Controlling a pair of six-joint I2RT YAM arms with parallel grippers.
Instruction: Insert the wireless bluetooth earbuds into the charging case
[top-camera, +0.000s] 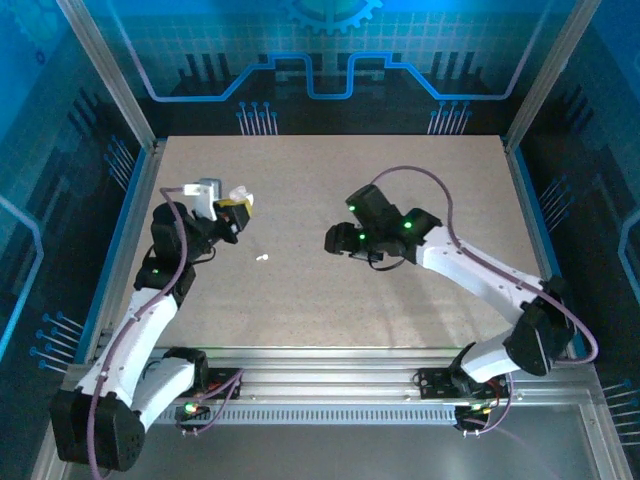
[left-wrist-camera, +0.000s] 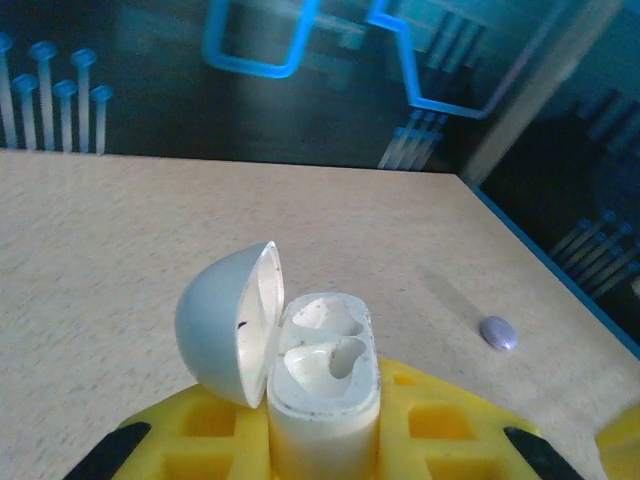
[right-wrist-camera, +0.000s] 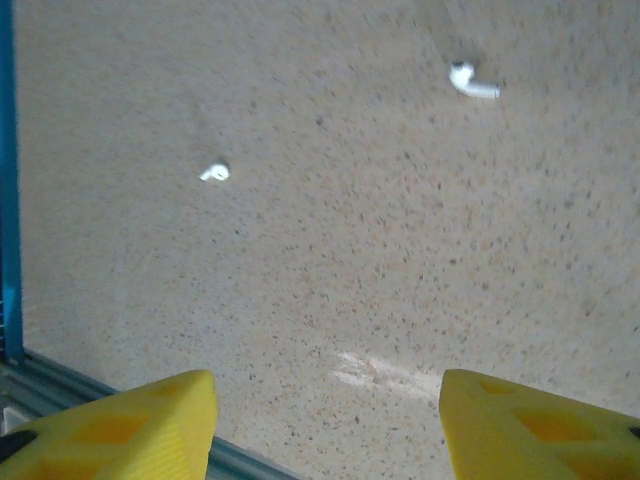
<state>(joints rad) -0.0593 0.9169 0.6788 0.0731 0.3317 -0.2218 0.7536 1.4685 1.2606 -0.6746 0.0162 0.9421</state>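
My left gripper (top-camera: 234, 208) is clamped on the case (left-wrist-camera: 325, 400), which stands upright between the yellow fingers (left-wrist-camera: 430, 425) with its mouth facing up. The lid (left-wrist-camera: 225, 325) is swung open and hangs off the case's left side in the left wrist view, and both moulded wells inside sit bare, so neither bud is in yet. From overhead I see the case raised off the table (top-camera: 420, 180) on the left half. One earbud (top-camera: 263, 258) lies on the board just nearer to me than the case and a touch to its right, apart from both grippers. My right gripper (top-camera: 335, 241) hangs well to the right of the case, beyond that bud, pointing back toward it. In its wrist view its yellow fingers (right-wrist-camera: 150, 425) stand wide apart with nothing between them — only bare table under the gap. That view gives me two buds on the board: a stemmed earbud (right-wrist-camera: 472, 80) far ahead and the other earbud (right-wrist-camera: 215, 172) off to the left, the two well apart. I cannot tell which of them is the one I see from overhead. Right of the case in the left wrist view lies a small pale oval (left-wrist-camera: 498, 332) — too blurred for me to name.
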